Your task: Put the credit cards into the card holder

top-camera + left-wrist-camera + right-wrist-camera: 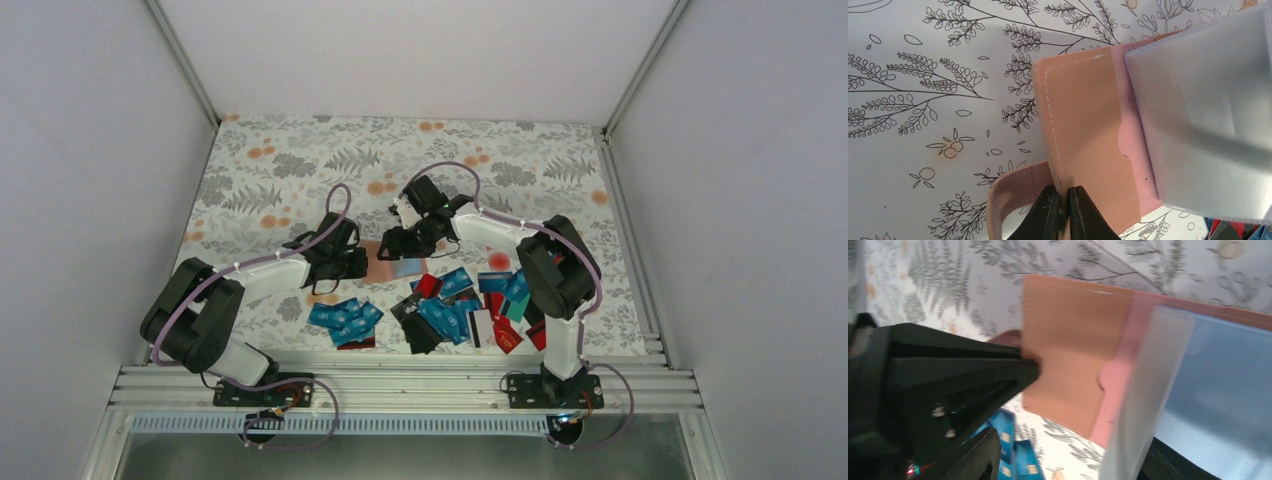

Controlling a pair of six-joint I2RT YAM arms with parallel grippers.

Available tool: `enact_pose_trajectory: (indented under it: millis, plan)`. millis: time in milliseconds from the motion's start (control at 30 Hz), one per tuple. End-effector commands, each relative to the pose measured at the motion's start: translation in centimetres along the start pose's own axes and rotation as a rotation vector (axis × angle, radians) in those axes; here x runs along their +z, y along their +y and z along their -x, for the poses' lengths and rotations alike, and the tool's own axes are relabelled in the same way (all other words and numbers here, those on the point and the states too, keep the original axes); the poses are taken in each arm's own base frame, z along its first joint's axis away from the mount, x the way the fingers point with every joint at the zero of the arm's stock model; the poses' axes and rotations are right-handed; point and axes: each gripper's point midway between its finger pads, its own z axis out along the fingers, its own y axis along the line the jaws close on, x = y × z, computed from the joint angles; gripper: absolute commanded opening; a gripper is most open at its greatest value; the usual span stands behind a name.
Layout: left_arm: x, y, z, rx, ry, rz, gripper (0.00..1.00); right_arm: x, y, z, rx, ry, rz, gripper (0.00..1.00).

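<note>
I'm looking at a fern-print table [300, 160]. Blue credit cards [345, 320] lie at 7 o'clock. A mixed card heap [455, 315] lies at 5 o'clock.

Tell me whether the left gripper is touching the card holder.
Touching. Left wrist view: the left gripper pinches the card holder by its tan edge, no gap.

Left arm [262, 278] stretched inward, left pincer [1063, 194] clamped tight; right arm [520, 240] stretched inward too, right pincer [400, 245] close beside.
</note>
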Motion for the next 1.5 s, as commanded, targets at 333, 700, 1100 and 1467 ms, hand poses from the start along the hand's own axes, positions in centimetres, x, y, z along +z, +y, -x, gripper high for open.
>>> enact_pose_trajectory:
  millis: [333, 700, 1100, 1467]
  plan:
    - [0.4, -0.2, 0.3, 0.015, -0.022, -0.015, 0.06, 2.3, 5.9, 1.2, -0.048, 0.034, 0.316, 0.62]
    - [0.4, -1.3, 2.0, 0.070, -0.065, -0.136, 0.06, 5.5, 2.1, 2.5, 0.007, 0.035, 0.265, 0.54]
    - [-2.8, -0.8, 1.9, 0.062, -0.080, -0.097, 0.32, 6.2, -1.0, 1.5, 0.075, 0.059, 0.220, 0.41]
    - [-5.3, -0.1, -0.3, 0.072, -0.026, 0.035, 0.40, 3.6, -0.1, 2.9, 0.037, 0.025, 0.188, 0.45]
